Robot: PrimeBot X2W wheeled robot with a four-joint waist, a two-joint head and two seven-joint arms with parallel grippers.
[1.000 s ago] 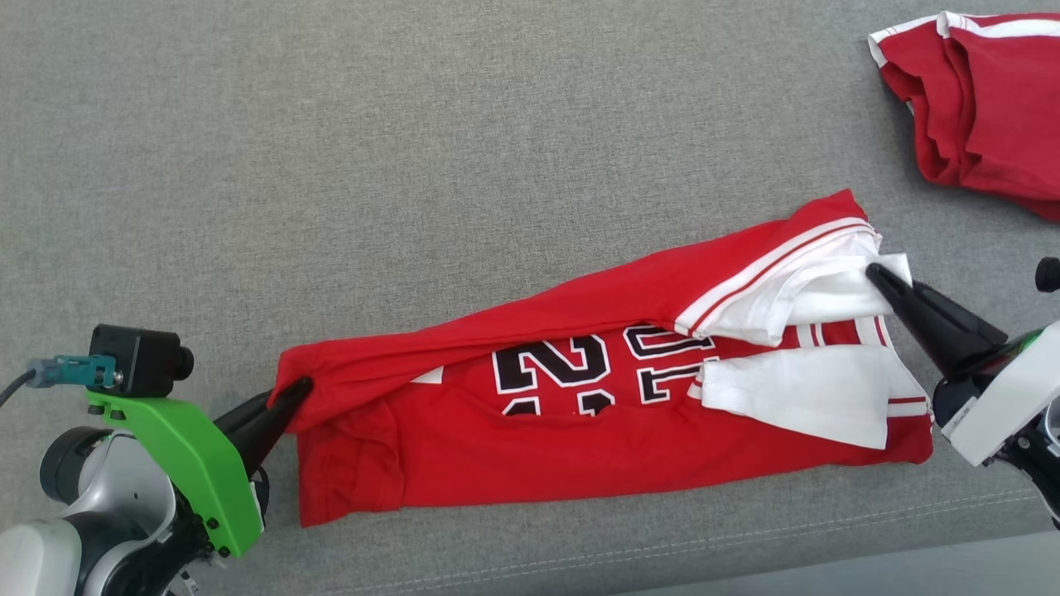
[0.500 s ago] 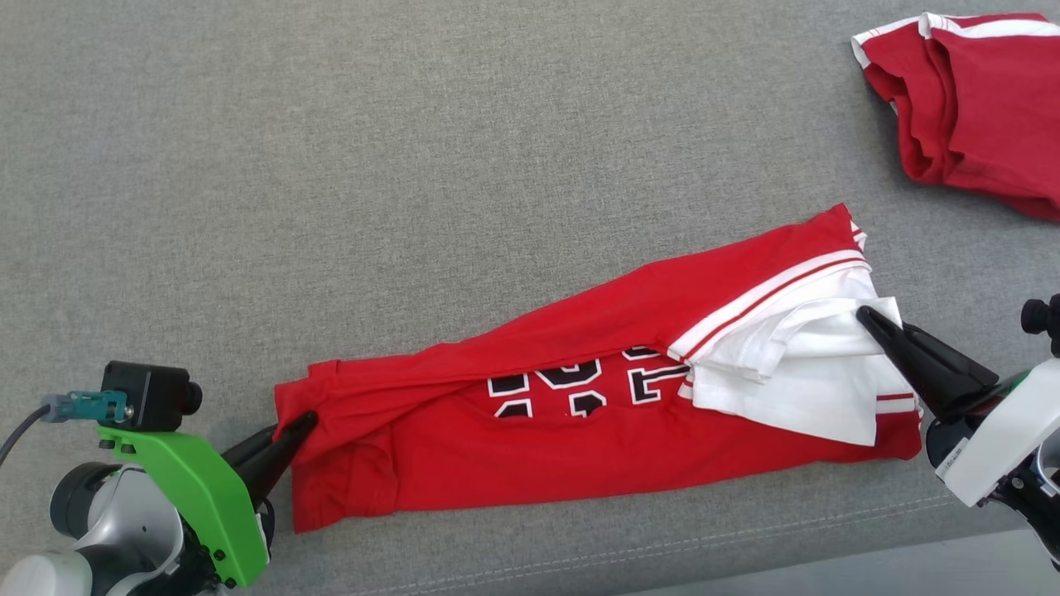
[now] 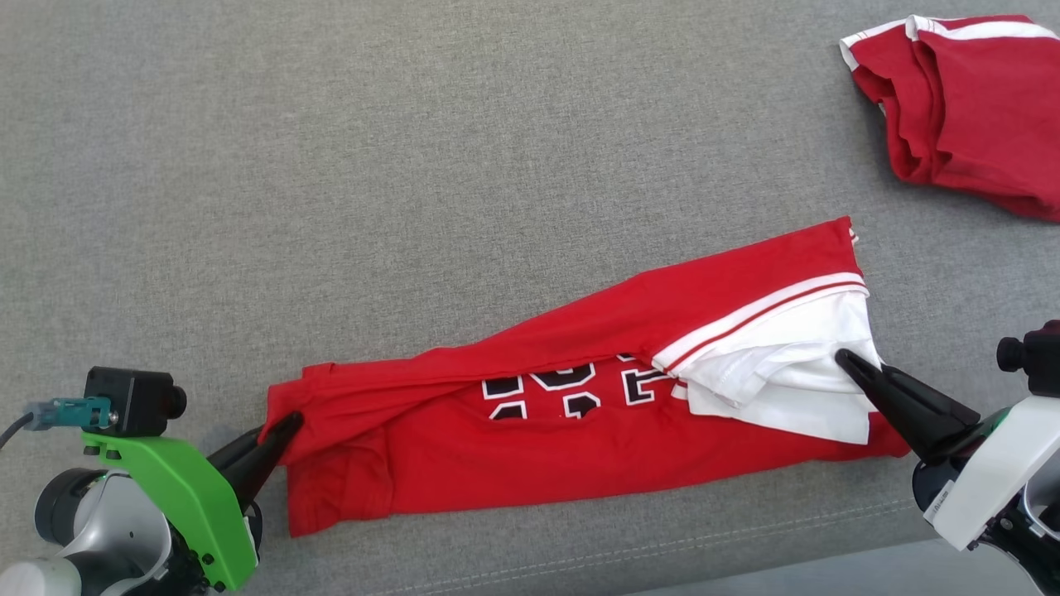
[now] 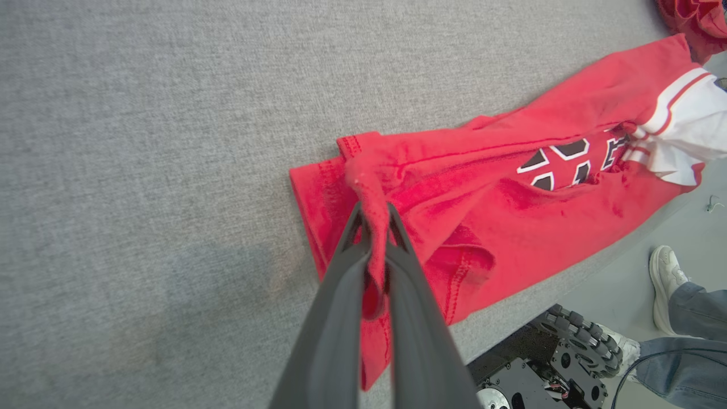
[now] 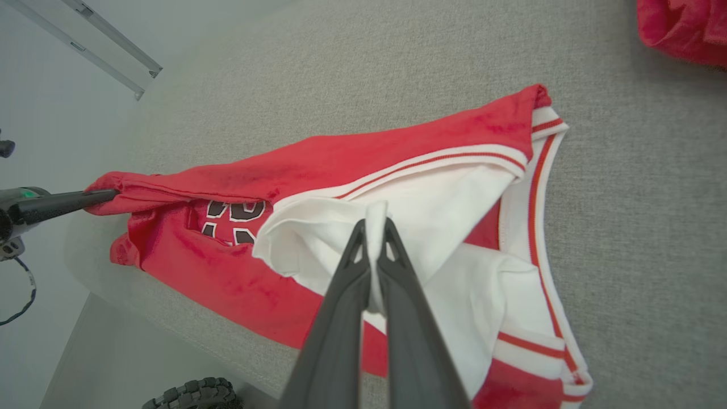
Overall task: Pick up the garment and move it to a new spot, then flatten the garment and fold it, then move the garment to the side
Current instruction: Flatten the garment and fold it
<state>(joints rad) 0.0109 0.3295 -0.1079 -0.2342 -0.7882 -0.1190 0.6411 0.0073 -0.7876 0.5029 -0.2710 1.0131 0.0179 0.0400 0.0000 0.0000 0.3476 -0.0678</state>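
Head view: another red shirt (image 3: 969,99) lies apart from the garment (image 3: 538,451).

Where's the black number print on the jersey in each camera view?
Head view: black number print, low centre, partly under a fold of the jersey.
Left wrist view: the print, right side, above mid-height.
Right wrist view: the print, left of centre.
Shared landmark: second red garment, top right corner in all three.

red-and-white garment (image 3: 513,447), grey surface (image 3: 331,165)
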